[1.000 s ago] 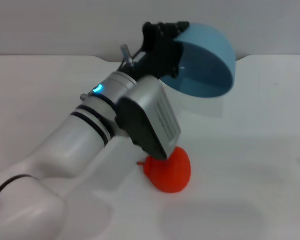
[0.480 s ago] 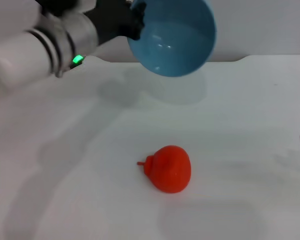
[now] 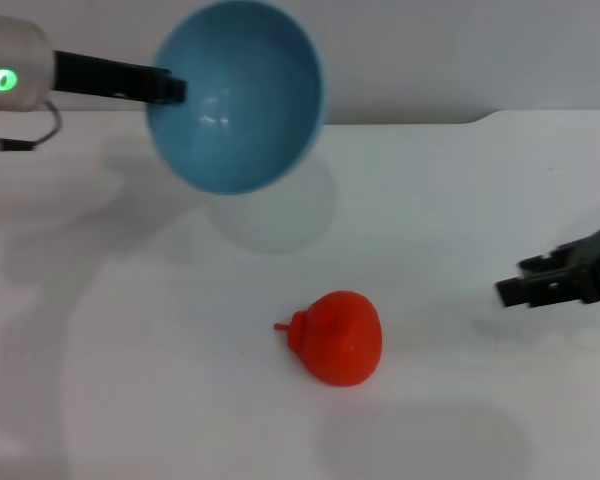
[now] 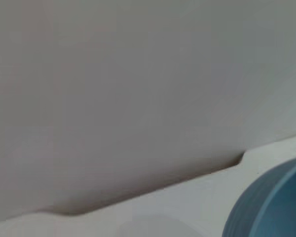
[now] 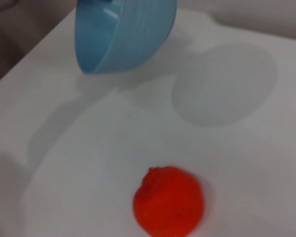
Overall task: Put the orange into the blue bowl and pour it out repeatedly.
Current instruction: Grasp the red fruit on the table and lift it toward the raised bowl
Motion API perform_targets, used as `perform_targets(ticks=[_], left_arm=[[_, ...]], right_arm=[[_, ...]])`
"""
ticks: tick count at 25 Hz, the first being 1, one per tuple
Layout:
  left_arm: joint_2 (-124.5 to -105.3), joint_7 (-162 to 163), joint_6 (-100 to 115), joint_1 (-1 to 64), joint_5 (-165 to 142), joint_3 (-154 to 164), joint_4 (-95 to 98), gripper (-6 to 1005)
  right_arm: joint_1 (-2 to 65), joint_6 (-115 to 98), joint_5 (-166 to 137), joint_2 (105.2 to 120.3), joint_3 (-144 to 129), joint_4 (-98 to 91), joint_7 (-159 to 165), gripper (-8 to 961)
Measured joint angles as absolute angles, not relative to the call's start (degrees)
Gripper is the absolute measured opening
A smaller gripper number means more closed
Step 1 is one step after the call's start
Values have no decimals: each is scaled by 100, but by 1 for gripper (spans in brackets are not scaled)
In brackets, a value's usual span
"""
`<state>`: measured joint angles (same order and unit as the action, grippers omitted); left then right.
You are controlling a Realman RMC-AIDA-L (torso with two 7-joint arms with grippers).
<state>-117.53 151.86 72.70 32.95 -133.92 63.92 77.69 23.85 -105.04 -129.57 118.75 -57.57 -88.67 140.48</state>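
Note:
The orange (image 3: 338, 338) lies on the white table (image 3: 460, 180), near the middle, with its small stem pointing left. It also shows in the right wrist view (image 5: 168, 207). My left gripper (image 3: 170, 90) is shut on the rim of the blue bowl (image 3: 238, 95) and holds it raised at the back left, tipped on its side and empty. The bowl also shows in the right wrist view (image 5: 123, 29) and at the edge of the left wrist view (image 4: 271, 207). My right gripper (image 3: 520, 288) is raised at the right, well apart from the orange.
The table's back edge meets a grey wall (image 3: 480, 60), with a step in the edge at the back right (image 3: 485, 118). The bowl's shadow (image 3: 280, 215) falls on the table behind the orange.
My left arm has swung the bowl to the left and back, away from above the orange. My right gripper has come into view from the right. The orange has not moved.

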Motion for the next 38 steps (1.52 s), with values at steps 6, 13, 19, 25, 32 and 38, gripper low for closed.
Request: perform_targets(ticks=[6,13,19,25,32,38], left_arm=[[-11745,15350,8135,2923,-13736,5603,8675,-1],[-11765,15373,8377,2503,-13769,5524,9120,-1],[-11768,15328,8508,2539,-13771,5564,9170,-1],[-11769,15326,8499,2537,-13768,5616,9307,0],[-11769,15320,8490,2543,-13772,5661,9330,0],[-11758,15319,8504,2542,-13778,5706,9327,-1]], right_arm=[[2616,-9703,-12979,11875,-6869,-8429,14066,463],[3018,-8434,-12979,11881,-8001,-7527,14079,464],[3607,-7680,-12962,11897,-8690,-6404,14206,464],[3626,-7069,-13001,11900,-9187,-6219,14455,464],[3740,-6827,-12843,11900,-9203,-5713,14454,465],[3848,-6751,-12666,11900,-9176,-5322,14426,451]])
